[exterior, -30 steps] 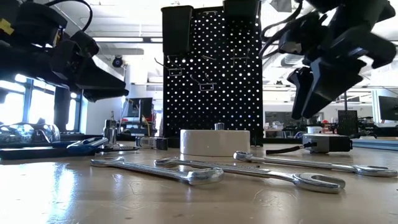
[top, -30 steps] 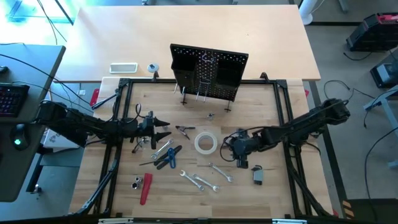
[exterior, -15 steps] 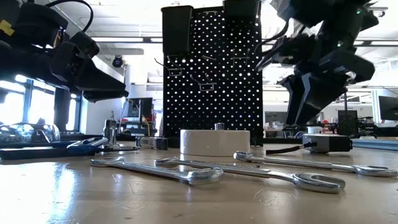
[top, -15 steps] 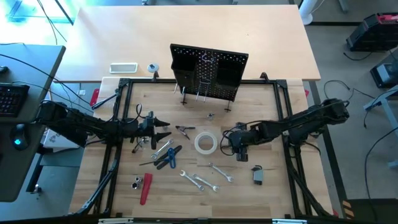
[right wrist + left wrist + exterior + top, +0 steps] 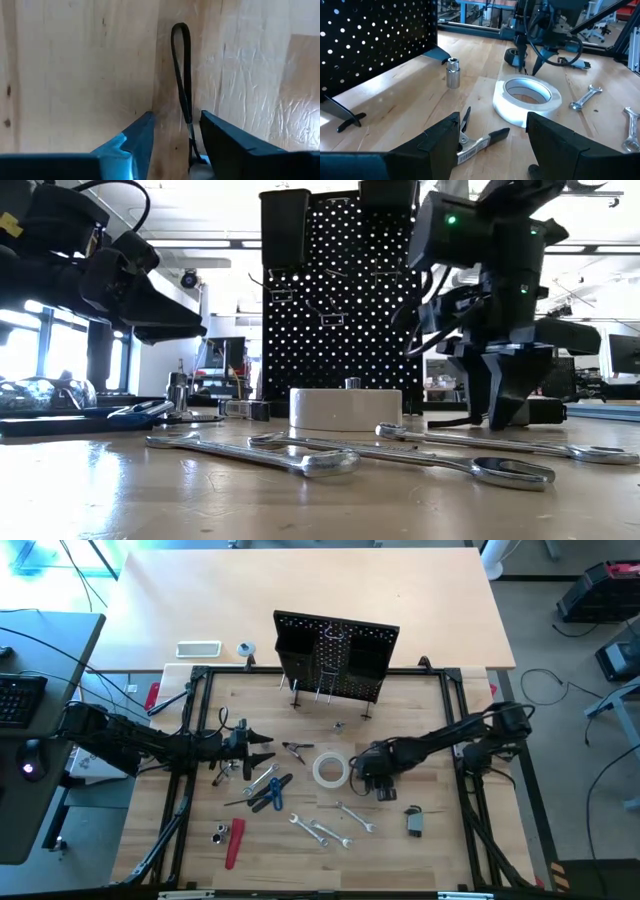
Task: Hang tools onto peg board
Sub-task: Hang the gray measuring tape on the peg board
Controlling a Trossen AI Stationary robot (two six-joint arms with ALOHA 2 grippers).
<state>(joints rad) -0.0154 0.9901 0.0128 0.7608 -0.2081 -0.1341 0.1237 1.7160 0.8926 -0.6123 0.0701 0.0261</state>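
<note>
The black peg board (image 5: 335, 655) stands upright at the table's far side. The tools lie flat on the wood: a white tape roll (image 5: 330, 769), silver wrenches (image 5: 322, 831), blue-handled pliers (image 5: 268, 791), a red-handled tool (image 5: 235, 842) and a small tape measure (image 5: 414, 821). My right gripper (image 5: 384, 789) points straight down just right of the tape roll. It is open, its fingertips (image 5: 503, 416) close above the table on either side of a thin black loop strap (image 5: 182, 75). My left gripper (image 5: 264, 748) waits open, left of the tape roll. My right gripper comes from above with one finger on each side of the black strap, which lies flat on the table. The strap runs close along the inner side of one finger (image 5: 220, 137). I cannot tell whether that finger touches it.
A spring clamp (image 5: 475, 142) lies just in front of my left gripper, and a small metal socket (image 5: 453, 78) stands near the peg board's foot. Bare wood lies between the tape roll and the peg board.
My right gripper has come down from well above the table to just over its surface and has tipped to point straight down. It has also shifted a little toward the tape roll. The tools lie where they were.
</note>
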